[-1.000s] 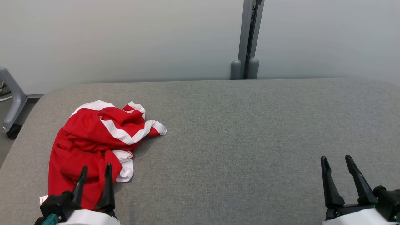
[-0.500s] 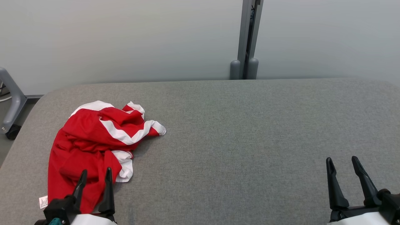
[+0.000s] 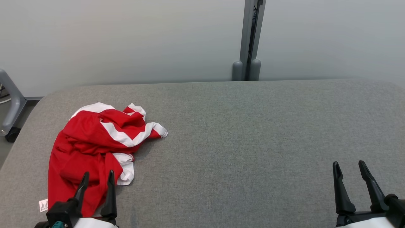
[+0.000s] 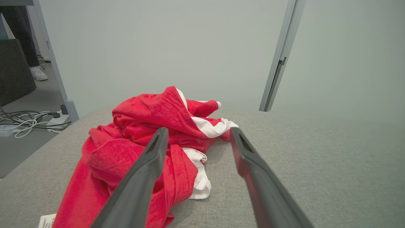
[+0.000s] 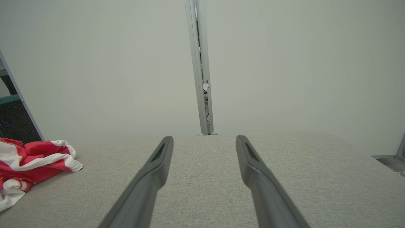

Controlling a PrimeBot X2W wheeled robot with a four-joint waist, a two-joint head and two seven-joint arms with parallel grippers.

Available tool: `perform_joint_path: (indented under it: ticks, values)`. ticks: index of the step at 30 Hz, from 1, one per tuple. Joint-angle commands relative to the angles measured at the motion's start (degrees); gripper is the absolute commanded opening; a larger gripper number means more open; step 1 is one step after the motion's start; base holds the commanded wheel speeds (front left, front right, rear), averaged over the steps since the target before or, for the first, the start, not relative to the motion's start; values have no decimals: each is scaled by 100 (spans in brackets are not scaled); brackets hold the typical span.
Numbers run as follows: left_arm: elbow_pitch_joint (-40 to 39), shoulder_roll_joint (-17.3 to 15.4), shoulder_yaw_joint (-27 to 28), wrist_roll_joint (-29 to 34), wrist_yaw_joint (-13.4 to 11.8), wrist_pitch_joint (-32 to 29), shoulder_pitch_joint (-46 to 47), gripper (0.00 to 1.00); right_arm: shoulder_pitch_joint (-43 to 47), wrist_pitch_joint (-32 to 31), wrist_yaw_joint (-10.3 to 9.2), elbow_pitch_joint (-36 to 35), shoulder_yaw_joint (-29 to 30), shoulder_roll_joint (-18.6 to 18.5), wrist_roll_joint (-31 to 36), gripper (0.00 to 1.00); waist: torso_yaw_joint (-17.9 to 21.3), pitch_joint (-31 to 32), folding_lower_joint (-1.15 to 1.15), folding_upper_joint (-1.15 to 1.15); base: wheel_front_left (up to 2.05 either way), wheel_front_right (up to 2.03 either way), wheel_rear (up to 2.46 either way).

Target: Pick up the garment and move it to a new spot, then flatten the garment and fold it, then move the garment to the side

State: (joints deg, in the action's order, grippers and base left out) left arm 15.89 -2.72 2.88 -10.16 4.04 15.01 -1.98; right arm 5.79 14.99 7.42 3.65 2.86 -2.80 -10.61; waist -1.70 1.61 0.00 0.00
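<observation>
Left hand sits at the near-left corner of the grey fabric-covered desk, its two long dark fingers spread well apart with nothing between them. From the head view the fingertips overlap the near edge of the crumpled red-and-white cloth garment; honestly can't tell if they're touching the cloth or just above it. In the left wrist view one finger lies across the red folds and the other is over bare desk just beside the white trim.

Right hand is way over at the near-right corner, fingers also wide apart and holding nothing, with plain grey desk under it, well apart from the garment.

The garment is bunched up in a heap on the left part of the desk, with white bands running across the red at its far side and a small white label poking out at its near-left edge. A grey upright post stands against the pale wall behind the desk.
</observation>
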Motion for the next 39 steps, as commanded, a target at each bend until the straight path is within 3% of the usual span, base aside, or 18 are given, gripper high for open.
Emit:
perform_joint_path:
  ticks: [1,14,21,31,39]
  values:
    - [1,-29,21,-33,-11,25,-12,100,41,30,12,13,22,-20,-39,100,-4,4,0,0,0,0,0]
    - [25,-30,-1,-44,-11,20,85,100,74,30,12,54,47,-20,-40,100,-127,-6,0,0,0,0,0]
    - [-16,-28,-105,-169,-57,19,202,100,63,29,12,47,38,-19,9,100,-648,-62,0,0,0,0,0]
    - [-94,-26,57,-299,-109,19,15,100,-164,29,12,82,-342,-23,55,100,-1696,-153,0,0,0,0,0]
    - [-211,-23,163,-352,-29,19,19,100,-197,29,12,106,-501,-26,78,100,-1685,-179,0,0,0,0,0]
